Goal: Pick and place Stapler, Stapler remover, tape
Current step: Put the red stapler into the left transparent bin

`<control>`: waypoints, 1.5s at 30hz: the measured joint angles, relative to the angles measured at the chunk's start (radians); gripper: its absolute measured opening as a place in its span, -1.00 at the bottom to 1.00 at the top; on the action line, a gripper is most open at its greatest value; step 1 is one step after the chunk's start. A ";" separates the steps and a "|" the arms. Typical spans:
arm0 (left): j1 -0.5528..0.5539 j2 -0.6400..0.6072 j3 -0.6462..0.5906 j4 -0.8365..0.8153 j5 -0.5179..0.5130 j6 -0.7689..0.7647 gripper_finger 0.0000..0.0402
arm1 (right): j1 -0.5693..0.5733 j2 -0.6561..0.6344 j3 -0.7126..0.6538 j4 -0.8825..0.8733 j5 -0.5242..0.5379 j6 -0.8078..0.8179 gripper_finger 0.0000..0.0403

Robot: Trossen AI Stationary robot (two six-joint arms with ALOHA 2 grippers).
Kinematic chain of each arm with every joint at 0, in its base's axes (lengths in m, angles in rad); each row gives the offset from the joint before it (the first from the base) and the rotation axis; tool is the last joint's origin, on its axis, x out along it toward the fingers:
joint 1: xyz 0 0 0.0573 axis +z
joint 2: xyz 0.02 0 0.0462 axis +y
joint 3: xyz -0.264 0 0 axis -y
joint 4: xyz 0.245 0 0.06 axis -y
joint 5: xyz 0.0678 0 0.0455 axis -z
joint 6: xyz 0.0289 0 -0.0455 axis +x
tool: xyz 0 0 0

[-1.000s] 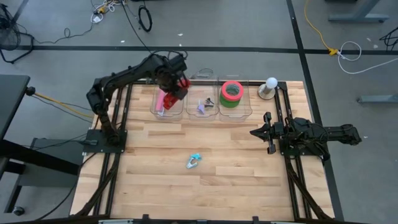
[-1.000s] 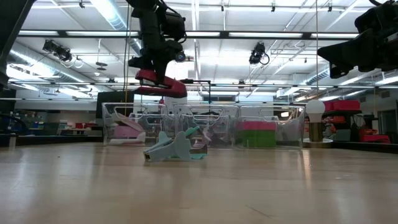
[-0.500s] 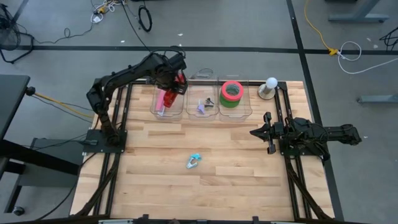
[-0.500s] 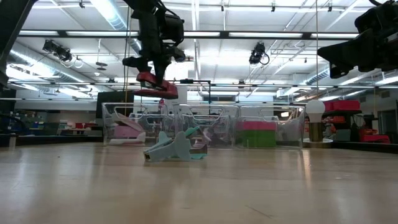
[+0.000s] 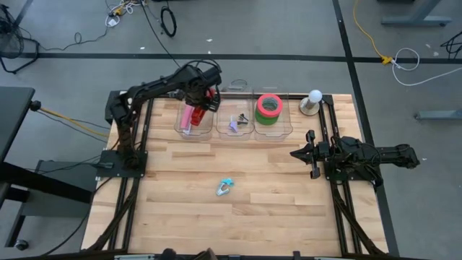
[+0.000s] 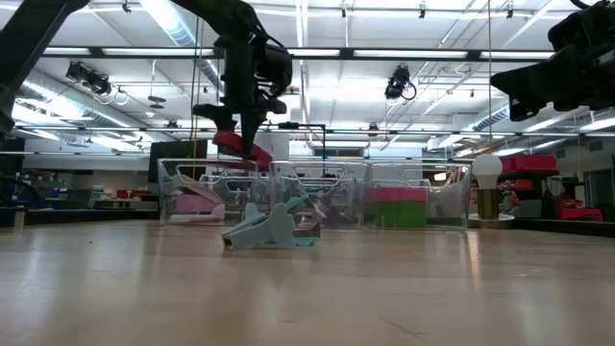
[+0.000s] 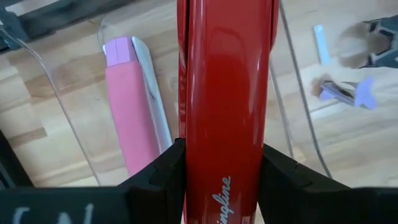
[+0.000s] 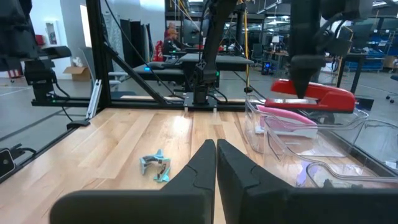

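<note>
You have open wood all around the teal plastic staple remover (image 5: pixel 225 187), which lies alone mid-table, well apart from the row of three clear plastic bins (image 5: pixel 234 124) along the far edge. The nearest bin wall to the remover is the middle one's.

Your left gripper (image 5: pixel 204 96) hangs above the leftmost of those bins, its fingers (image 7: pixel 163 174) clamped on either side of the glossy red stapler (image 7: pixel 227 93). The stapler sits directly between the fingers, its length running forward from them, its lower end reaching the line of the bin rim in the low view. Below it, inside that bin, lies a pink stapler (image 7: pixel 127 106). The middle bin holds a small purple staple remover (image 7: pixel 348 92); the rightmost holds the red tape roll (image 5: pixel 269 104) stacked on the green tape roll (image 5: pixel 267 118).

Your right gripper (image 5: pixel 296 153) waits with fingers pressed together, empty, to the right of the teal remover.

Compared with a second ago, the red stapler has moved back over the bin and sits lower, nearer the rim.
</note>
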 joint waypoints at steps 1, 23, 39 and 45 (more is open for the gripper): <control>0.001 0.006 -0.001 0.002 -0.001 0.000 -0.24 | 0.000 0.000 0.000 0.000 0.000 0.000 -0.91; 0.010 0.133 -0.001 0.024 0.033 -0.045 -0.23 | 0.000 0.000 0.000 0.000 0.000 0.000 -0.91; 0.027 0.203 -0.002 0.018 0.056 -0.052 -0.20 | 0.000 0.000 0.000 0.000 0.000 0.000 -0.91; 0.033 0.203 -0.002 0.015 0.057 -0.062 -0.21 | 0.000 0.000 0.000 0.000 0.000 0.000 -0.91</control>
